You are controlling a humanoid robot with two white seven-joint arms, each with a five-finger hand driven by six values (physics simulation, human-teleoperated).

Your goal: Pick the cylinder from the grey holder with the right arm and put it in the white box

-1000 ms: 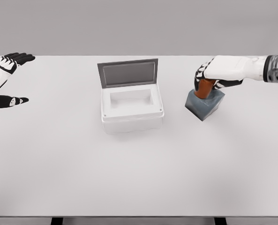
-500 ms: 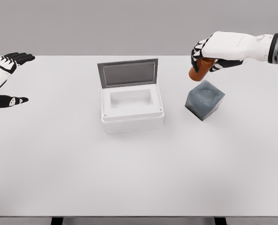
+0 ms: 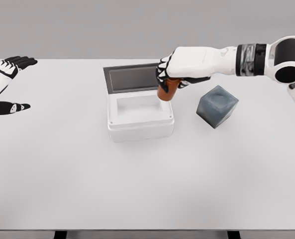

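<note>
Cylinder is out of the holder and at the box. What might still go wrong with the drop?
1. The orange cylinder, gripped by the right hand, sits over the right rim of the white box, not its recess; released here, it may catch the rim and roll off.
2. The raised lid stands close behind the hand and could be bumped.

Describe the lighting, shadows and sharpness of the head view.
Head view: flat, even simulator light with no glare; only faint soft shading on the table beside the white box and the grey holder. The render is slightly soft, so edges of the right hand and the orange cylinder blur a little. No visible lens distortion.
</note>
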